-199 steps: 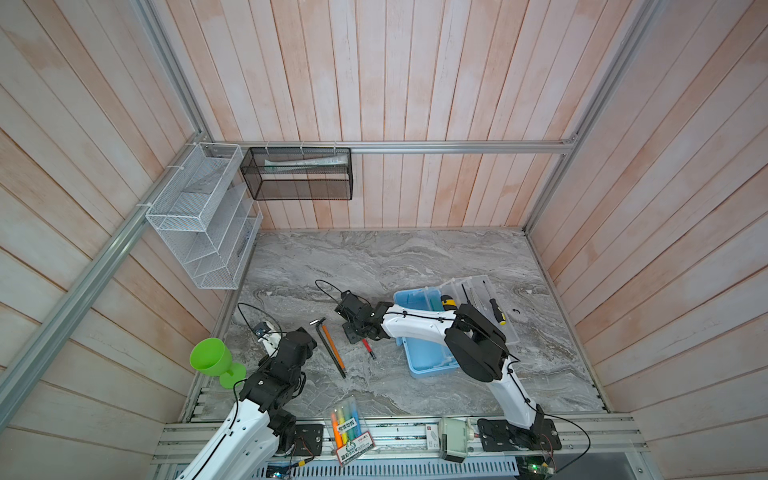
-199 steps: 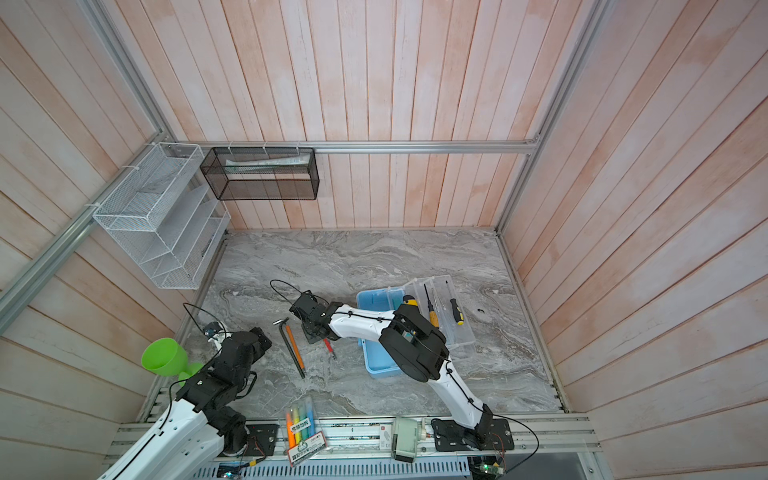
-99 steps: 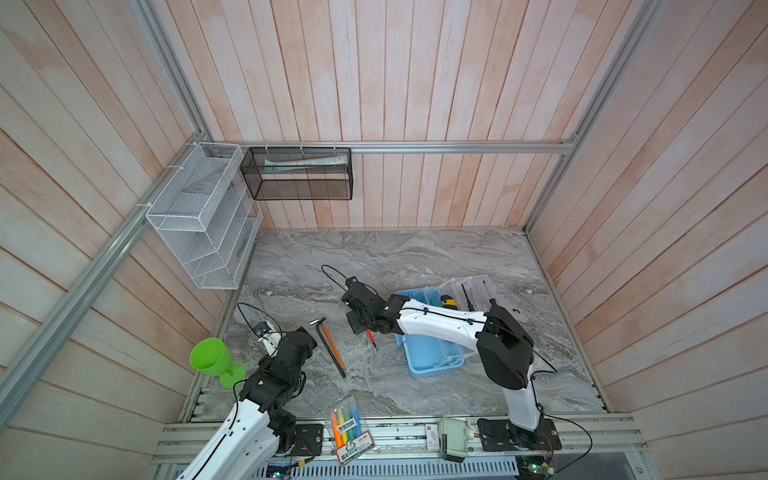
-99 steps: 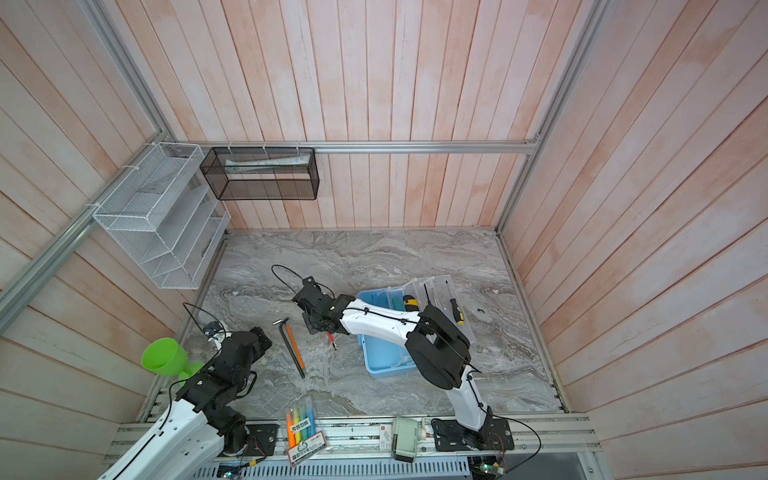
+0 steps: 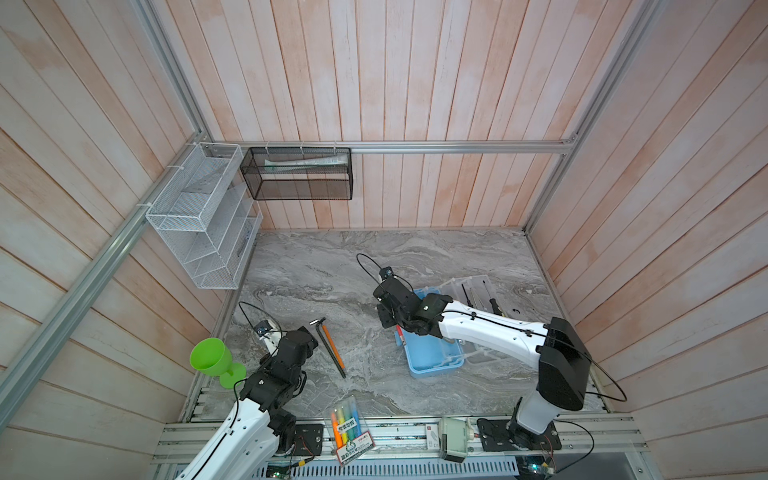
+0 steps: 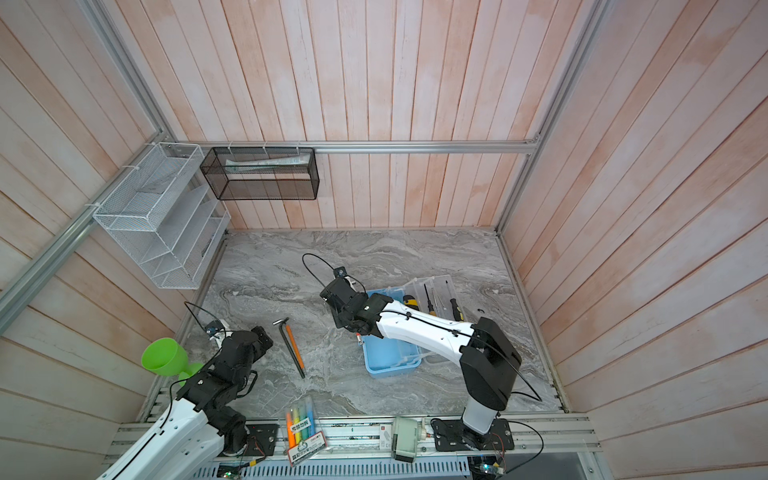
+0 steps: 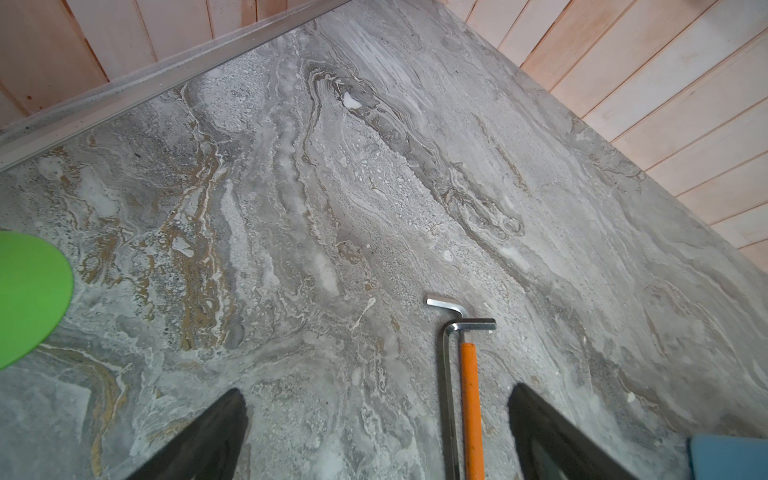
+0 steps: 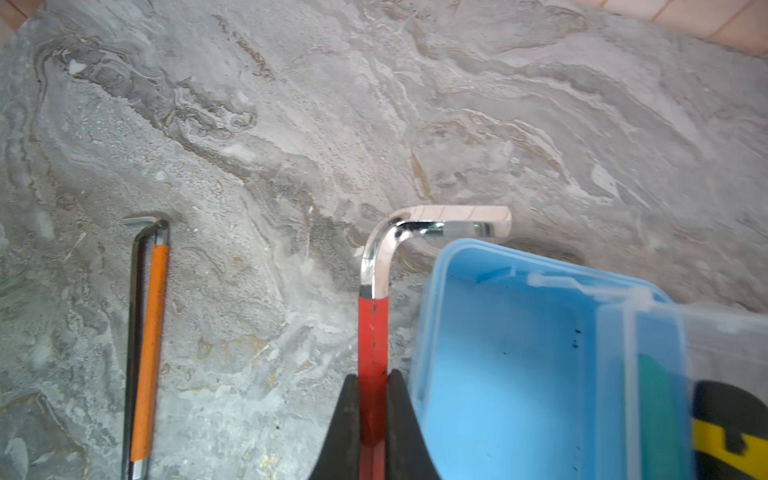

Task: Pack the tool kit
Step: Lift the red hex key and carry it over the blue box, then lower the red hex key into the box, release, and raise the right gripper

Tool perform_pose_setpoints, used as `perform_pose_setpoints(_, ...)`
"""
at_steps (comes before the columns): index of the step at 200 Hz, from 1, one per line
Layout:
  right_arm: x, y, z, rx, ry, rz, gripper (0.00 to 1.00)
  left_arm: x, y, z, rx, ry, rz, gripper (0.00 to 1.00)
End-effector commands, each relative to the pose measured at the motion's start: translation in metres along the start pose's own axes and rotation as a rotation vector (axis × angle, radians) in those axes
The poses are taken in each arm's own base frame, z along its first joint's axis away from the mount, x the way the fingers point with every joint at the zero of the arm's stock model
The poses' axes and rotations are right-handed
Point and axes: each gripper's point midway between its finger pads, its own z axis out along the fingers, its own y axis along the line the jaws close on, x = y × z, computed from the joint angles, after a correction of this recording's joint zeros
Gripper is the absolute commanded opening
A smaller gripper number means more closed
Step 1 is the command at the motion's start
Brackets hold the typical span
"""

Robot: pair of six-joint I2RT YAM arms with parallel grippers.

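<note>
Clamped tight, right pincer (image 8: 372, 380) pinches red key (image 8: 372, 328) by its red sleeve, w/ the shiny bent end poking out ahead. Key sits just beside the left rim of case (image 8: 432, 316), bent tip crossing the case corner in the wrist view; can't tell if it touches. Case is light blue and open, its blue tub mostly bare inside, set right of centre on surface (image 5: 332, 270). On the tub's right side the clear lid (image 6: 436, 286) lies flipped open, w/ screwdrivers (image 6: 455, 308) lying on it: one yellow/black, others black-handled. Over the tub reaches the right arm, so part of it is hidden.

Further left, approx mid-surface, orange key (image 7: 471, 395) lies flat alongside a plain dark key (image 7: 445, 374), the two touching or nearly so. Their bent ends are silver. Over the surface just beside these hangs left pincer (image 7: 376, 392), jaws wide apart, holding nothing. In its wrist view both long keys lie btwn the fingers, nearer one of them. At the left edge, near that arm, sits green cup (image 5: 210, 359). At the front edge rests pen pack (image 5: 348, 428), half on the rail, well apart from the case.
</note>
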Motion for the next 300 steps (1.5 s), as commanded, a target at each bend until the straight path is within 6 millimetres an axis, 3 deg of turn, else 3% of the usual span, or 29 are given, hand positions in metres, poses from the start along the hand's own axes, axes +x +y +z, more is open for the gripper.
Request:
perform_pose_setpoints(1,0.004,-0.028,-0.009,0.074,-0.024,0.038,0.0,0.004,0.0,0.003,0.003,0.008,0.022,1.0)
perform_pose_setpoints(38,0.023,-0.053,-0.008,0.095,-0.008,0.065,0.0,0.004,0.001,0.003,0.001,0.009,0.022,1.0)
perform_pose_setpoints(126,0.055,-0.037,0.03,0.035,0.054,0.034,0.0,0.004,0.0,0.003,0.007,0.011,0.025,1.0)
perform_pose_setpoints(276,0.088,-0.05,0.071,0.096,0.163,0.005,0.0,0.005,0.0,0.003,0.007,0.011,0.023,1.0)
perform_pose_setpoints(300,0.088,-0.05,0.073,0.101,0.167,0.0,0.06,0.004,0.0,0.003,0.008,0.01,0.022,1.0)
